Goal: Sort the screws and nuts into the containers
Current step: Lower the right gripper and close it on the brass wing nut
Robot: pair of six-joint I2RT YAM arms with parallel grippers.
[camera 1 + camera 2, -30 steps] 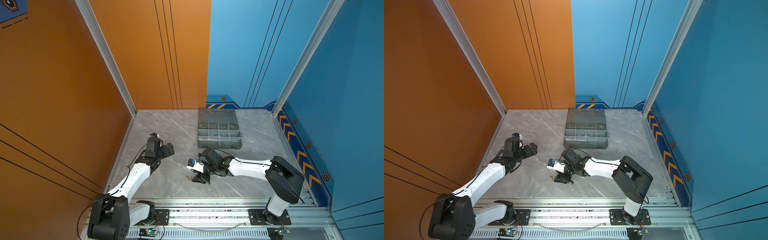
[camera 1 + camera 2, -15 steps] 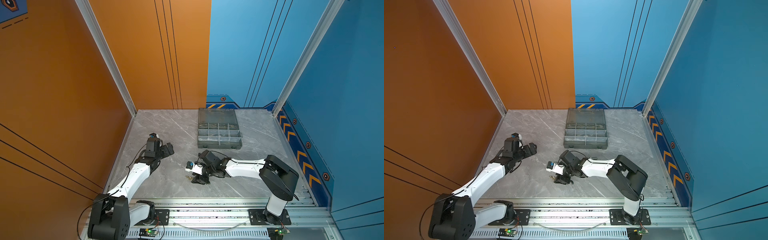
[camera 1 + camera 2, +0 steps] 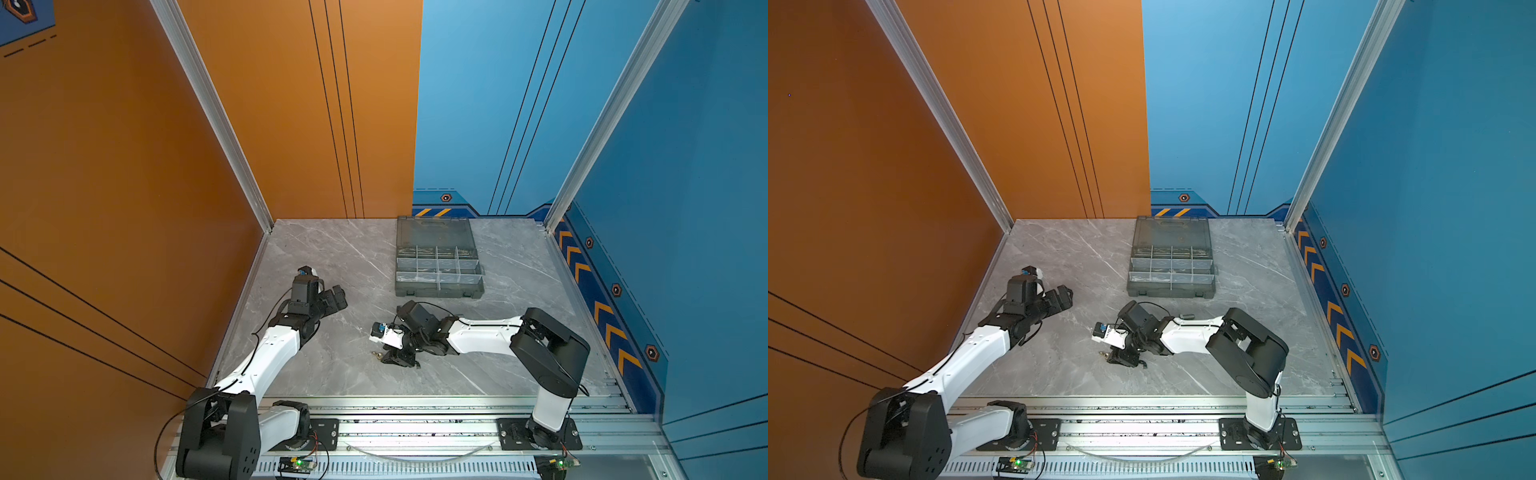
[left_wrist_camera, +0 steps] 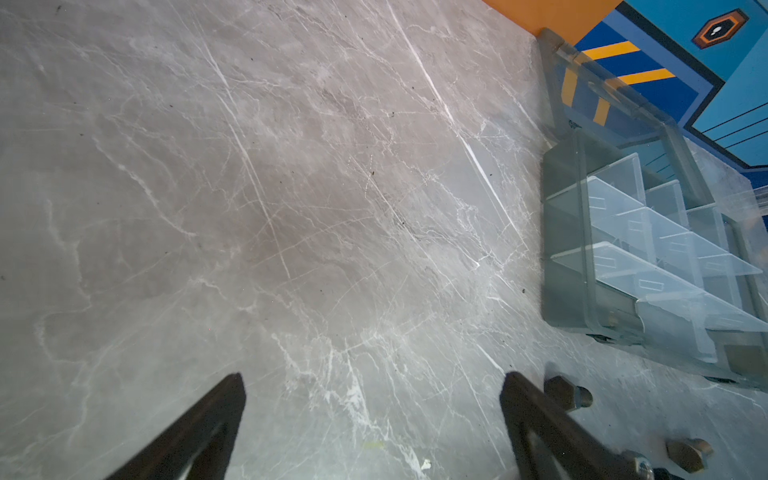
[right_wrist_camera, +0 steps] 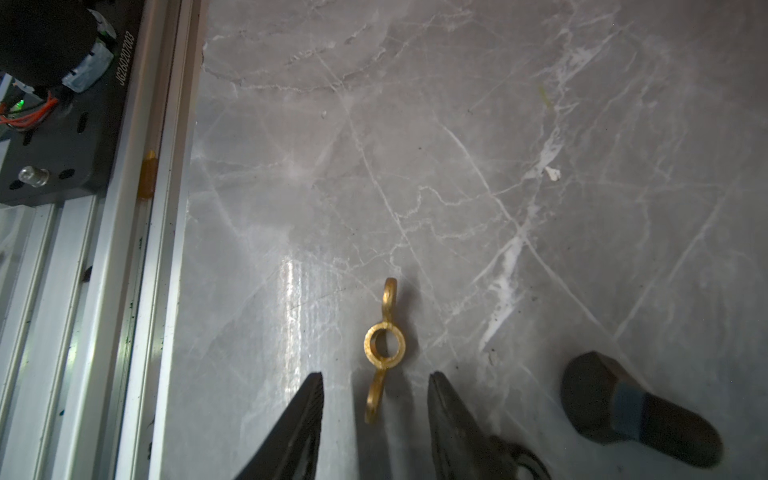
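Note:
A brass-gold winged nut [image 5: 384, 343] lies flat on the marble table, seen as a small speck [image 3: 377, 354] in a top view. My right gripper [image 5: 376, 376] is low over it and open. One wing lies between the jaws with a gap on each side. A black hex-head screw [image 5: 590, 386] lies just beside one finger. My left gripper [image 4: 372, 376] hovers wide open over bare table at the left [image 3: 336, 297], holding nothing. Two dark screws [image 4: 565, 392] [image 4: 688, 453] lie past one of its fingers. The smoky-grey case of containers [image 3: 438, 291] [image 4: 565, 270] stands at the back with its lid open.
The aluminium rail [image 3: 415, 415] [image 5: 124, 249] carrying both arm bases runs along the table's front edge. An orange wall closes the left side and a blue wall the right, and the back is half orange, half blue. My right arm [image 3: 1187, 336] stretches low across the middle of the table.
My right gripper's jaws have narrowed around the winged nut's wing, and that arm has edged slightly left. The left arm has not moved.

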